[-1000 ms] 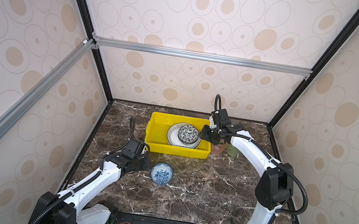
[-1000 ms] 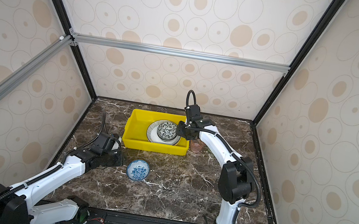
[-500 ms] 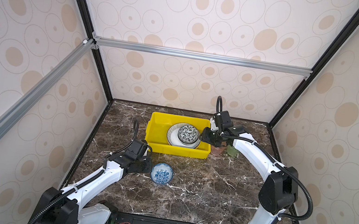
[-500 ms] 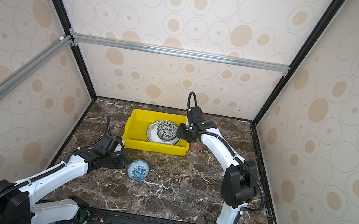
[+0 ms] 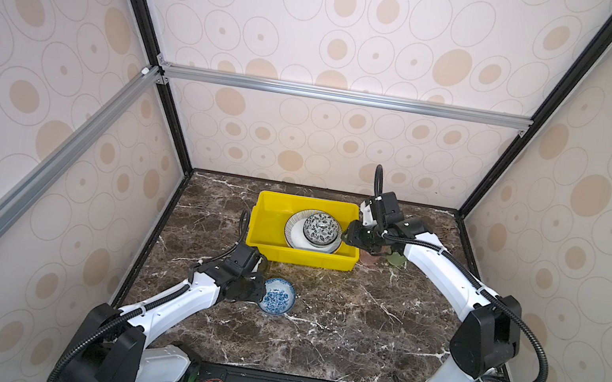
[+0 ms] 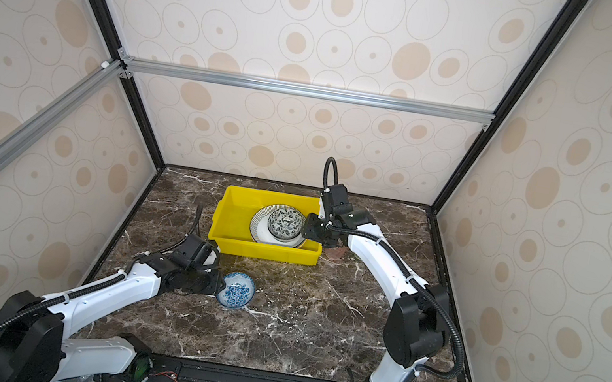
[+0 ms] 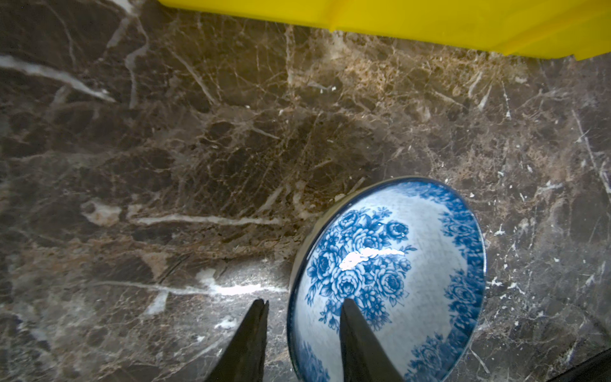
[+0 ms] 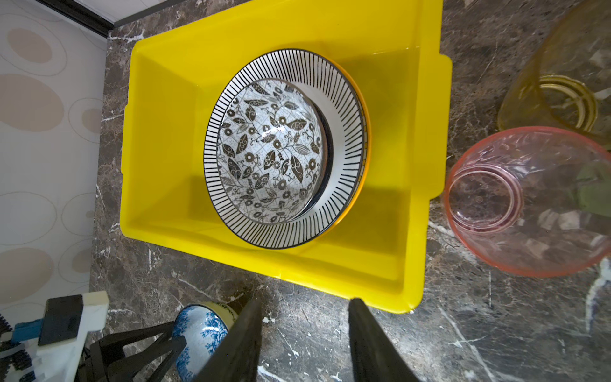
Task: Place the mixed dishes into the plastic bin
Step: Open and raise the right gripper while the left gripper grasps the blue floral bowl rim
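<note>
Fingers (image 7: 251, 340) of the left gripper (image 7: 303, 301) stand apart astride the rim of the blue bowl (image 7: 390, 264), one outside it and one over the inside, with a gap showing beside the outer one, so nothing is clamped. The bowl sits mouth up on the table (image 5: 337, 321), near the bin's (image 5: 310, 260) front left corner but apart from it in both top views. The right gripper (image 8: 305, 300) is also released, its jaws spread with only marble between them. In a top view it hangs at the right end wall of the bin (image 6: 261, 251). The bin's long axis runs left to right, parallel to the back wall. Inside, toward its right end, lies the striped plate (image 8: 344, 158), and in it rests the black-white bowl (image 8: 267, 148), mouth up. Just outside the right wall stand the pink cup (image 8: 529, 205) and, beside it, the amber cup (image 8: 562, 82), open ends up.
</note>
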